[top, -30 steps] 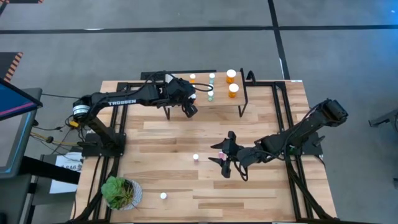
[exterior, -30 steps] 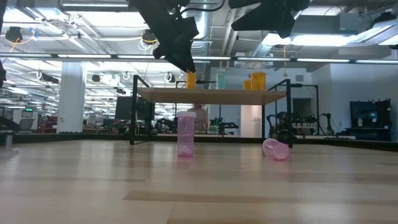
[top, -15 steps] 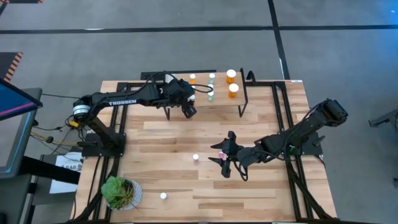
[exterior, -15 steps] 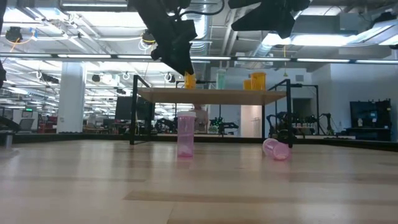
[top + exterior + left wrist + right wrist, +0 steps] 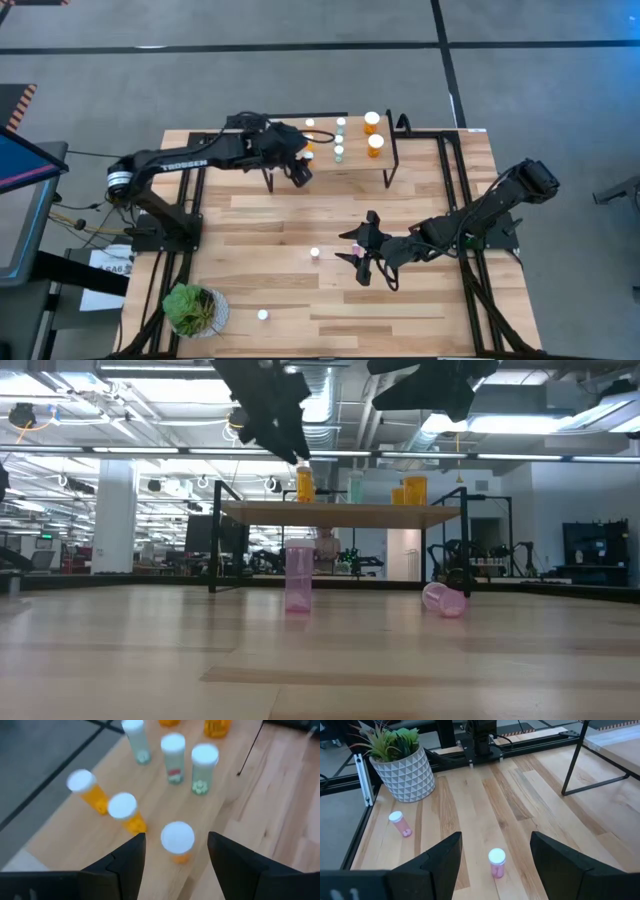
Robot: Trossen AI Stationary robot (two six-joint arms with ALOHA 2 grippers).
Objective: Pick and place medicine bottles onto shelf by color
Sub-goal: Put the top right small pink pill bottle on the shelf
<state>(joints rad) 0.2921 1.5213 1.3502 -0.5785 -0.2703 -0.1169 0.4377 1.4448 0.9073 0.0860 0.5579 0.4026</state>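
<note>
Since one second ago, the left gripper point(image 5: 299, 174) has drawn back a little from the shelf point(image 5: 352, 168) and its fingers have spread; now they stand apart with nothing between them, above a small orange bottle point(image 5: 177, 841) that stands upright on the shelf's near edge. The right gripper point(image 5: 362, 265) has not moved; it hovers over the middle of the table point(image 5: 280, 290), fingers apart and empty.

Nearest on the table, a pink bottle point(image 5: 262, 315) stands upright beside the potted plant point(image 5: 195, 309), its white cap up; small pills show inside it in the right wrist view. Further in, another pink bottle point(image 5: 314, 254) stands upright, cap up, just beside the right gripper. A third pink bottle point(image 5: 444, 600) lies tipped over under the right arm.

On the shelf all bottles stand upright with long axis vertical. Two more small orange bottles point(image 5: 125, 812) stand behind the one at the edge. Three pale green bottles point(image 5: 172, 758) form a group; pills are visible at their bottoms. Farthest, two wider orange bottles point(image 5: 374, 134) stand side by side at the shelf's right end
</note>
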